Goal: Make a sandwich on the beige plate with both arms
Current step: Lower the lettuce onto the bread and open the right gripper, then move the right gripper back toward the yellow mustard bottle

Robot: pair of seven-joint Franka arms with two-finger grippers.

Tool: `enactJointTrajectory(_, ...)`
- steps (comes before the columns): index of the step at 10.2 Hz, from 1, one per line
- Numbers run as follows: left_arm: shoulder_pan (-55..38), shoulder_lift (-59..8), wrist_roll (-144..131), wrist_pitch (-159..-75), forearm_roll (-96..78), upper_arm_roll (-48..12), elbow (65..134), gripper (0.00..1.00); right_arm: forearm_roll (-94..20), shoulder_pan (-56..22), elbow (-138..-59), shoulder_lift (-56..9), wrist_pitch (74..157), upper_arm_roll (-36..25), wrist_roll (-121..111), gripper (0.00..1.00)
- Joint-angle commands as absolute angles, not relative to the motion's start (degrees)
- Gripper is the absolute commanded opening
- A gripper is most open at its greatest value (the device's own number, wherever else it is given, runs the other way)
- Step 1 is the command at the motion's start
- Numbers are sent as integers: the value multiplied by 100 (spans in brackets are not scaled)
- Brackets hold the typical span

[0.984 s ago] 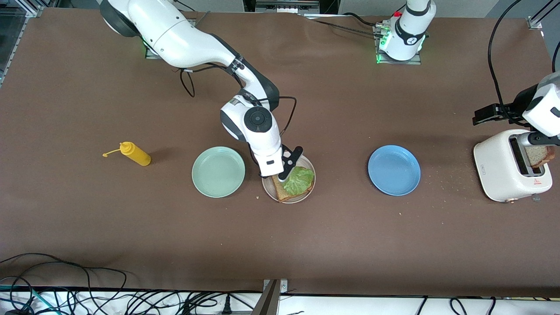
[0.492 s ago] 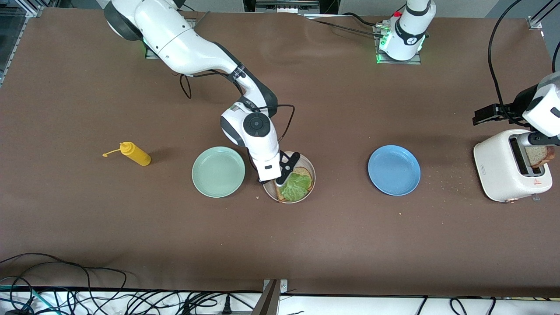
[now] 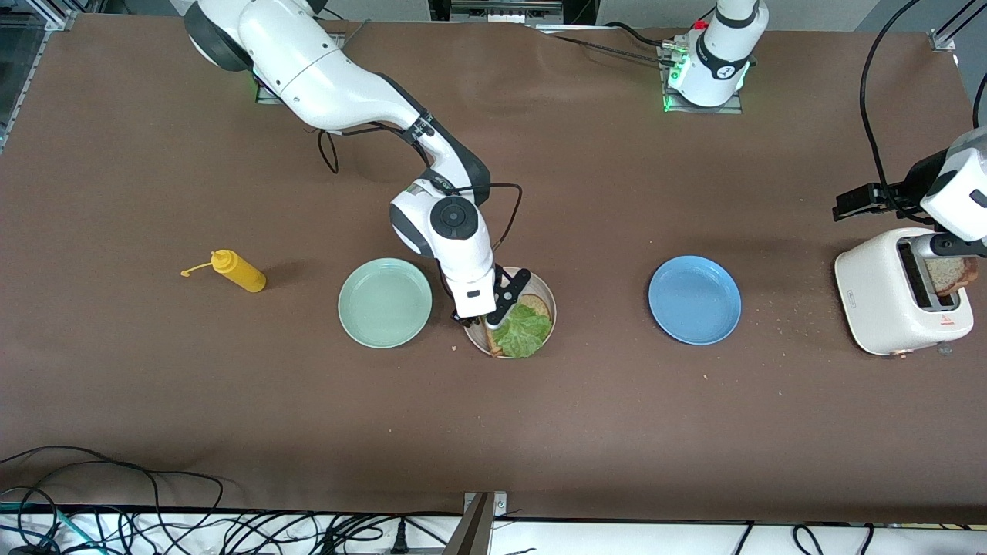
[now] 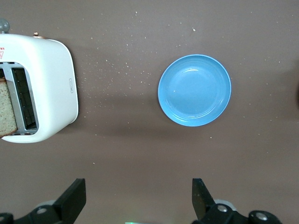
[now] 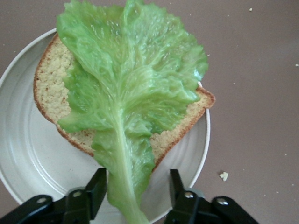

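The beige plate (image 3: 550,302) holds one brown bread slice (image 3: 536,306) with a crinkly green lettuce leaf (image 3: 523,330) lying on it. In the right wrist view the leaf (image 5: 131,79) covers most of the slice (image 5: 49,93) on the plate (image 5: 28,154). Its stem runs between the fingers of my right gripper (image 5: 137,186). My right gripper (image 3: 484,316) is open, low over the plate's edge. A second bread slice (image 3: 950,274) stands in the toaster (image 3: 879,301). My left gripper (image 4: 139,205) is open and empty, high over bare table near the toaster (image 4: 51,84).
A blue plate (image 3: 694,299) sits between the beige plate and the toaster. A mint-green plate (image 3: 384,302) lies beside the beige plate toward the right arm's end. A yellow squeeze bottle (image 3: 240,272) lies past it. Crumbs dot the table near the toaster.
The lettuce has come down and settled on the bread slice. My right gripper has shifted slightly over the plate's edge. The left arm has not moved.
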State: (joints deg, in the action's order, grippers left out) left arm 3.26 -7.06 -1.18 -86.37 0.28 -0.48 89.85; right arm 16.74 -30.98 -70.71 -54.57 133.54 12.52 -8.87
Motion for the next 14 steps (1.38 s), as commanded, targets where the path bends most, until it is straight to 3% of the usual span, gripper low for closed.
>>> enactJointTrajectory(1, 343, -756, -105, -8499, 88, -62, 8833, 100, 1749, -3112, -6891, -5450, 13255, 1213, -817, 93)
enactJointTrajectory(2, 351, -756, -105, -8499, 88, -62, 8833, 100, 1714, -3085, -6899, -5362, 13132, 1213, -826, 100)
enactJointTrajectory(5, 387, -756, -105, -8490, 97, -62, 8833, 100, 1653, -2779, -6926, -4775, 12160, 1248, -800, 100)
enactJointTrajectory(7, 387, -756, -105, -8490, 97, -62, 8842, 100, 883, -2568, -6926, -4169, 11263, 1213, -809, 100)
enactJointTrajectory(10, 387, -756, -114, -8490, 97, -62, 8851, 100, 556, -1655, -6891, -3325, 9795, 1196, -817, 100)
enactJointTrajectory(14, 501, -782, -97, -8499, 105, -35, 8868, 100, 238, -267, -6873, -2804, 8844, 1178, -817, 100)
